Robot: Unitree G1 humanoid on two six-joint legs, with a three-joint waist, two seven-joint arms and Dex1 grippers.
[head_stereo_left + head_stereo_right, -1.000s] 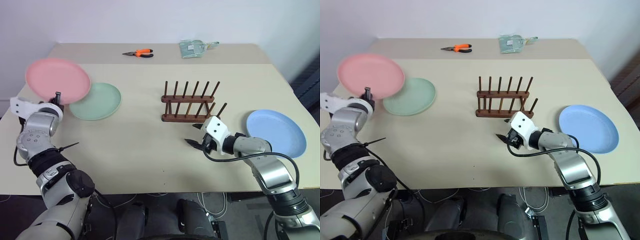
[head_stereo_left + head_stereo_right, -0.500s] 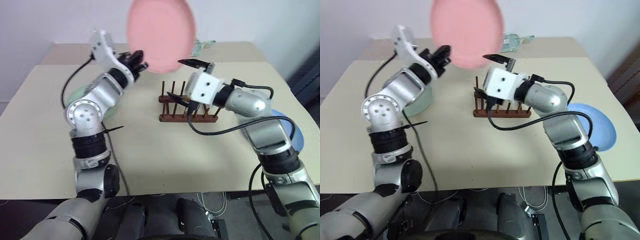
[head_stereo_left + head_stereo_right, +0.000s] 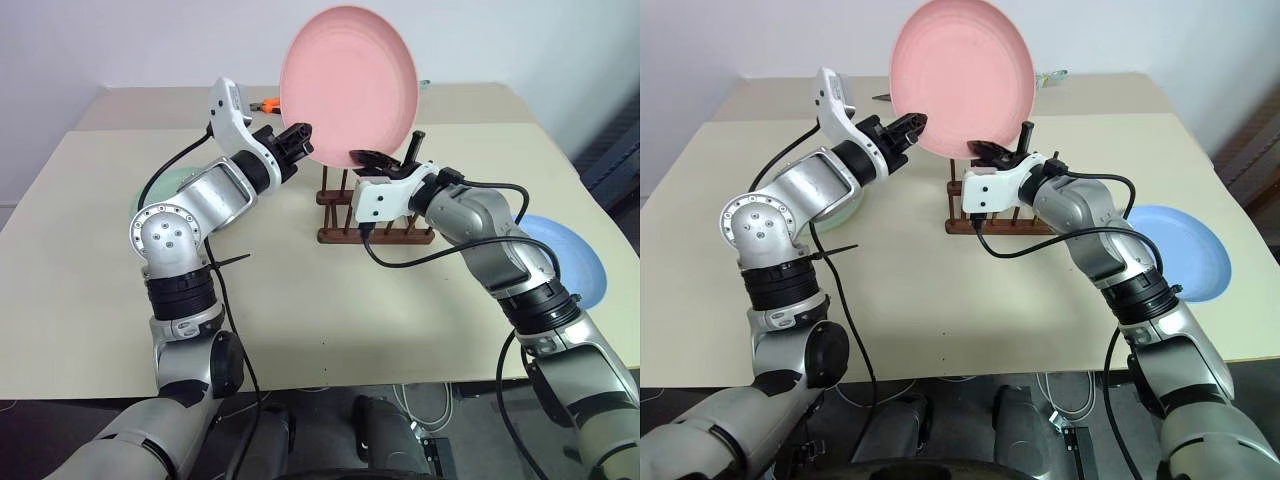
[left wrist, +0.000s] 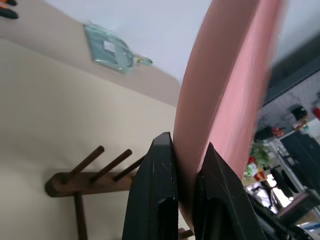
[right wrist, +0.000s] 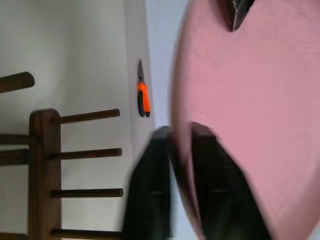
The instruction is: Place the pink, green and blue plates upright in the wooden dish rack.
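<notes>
Green plate (image 3: 170, 185): flat on the tabletop (image 3: 90, 260) at the left, largely hidden behind the left arm.

Left gripper (image 3: 303, 138): raised above the tabletop, pointing toward the right; fingers (image 4: 152, 195) clamped on the lower left rim of the pink plate, one on each face.

Pliers (image 3: 268, 103): orange-handled, on the far part of the tabletop, just visible beside the left gripper.

Pink plate (image 3: 348, 88): held upright in the air, face toward the camera, above and just behind the wooden dish rack; not in the rack.

Wooden dish rack (image 3: 375, 215): dark brown, at the tabletop's centre, its upright pegs free of plates, partly hidden by the right gripper.

Right gripper (image 3: 372, 160): in front of the rack, fingers (image 5: 150, 195) closed on the bottom rim of the pink plate, one on each face.

Clear packet (image 4: 110, 49): on the far edge of the tabletop, beyond the rack.

Blue plate (image 3: 575, 262): flat on the tabletop at the right, well apart from the rack, partly behind the right arm.
</notes>
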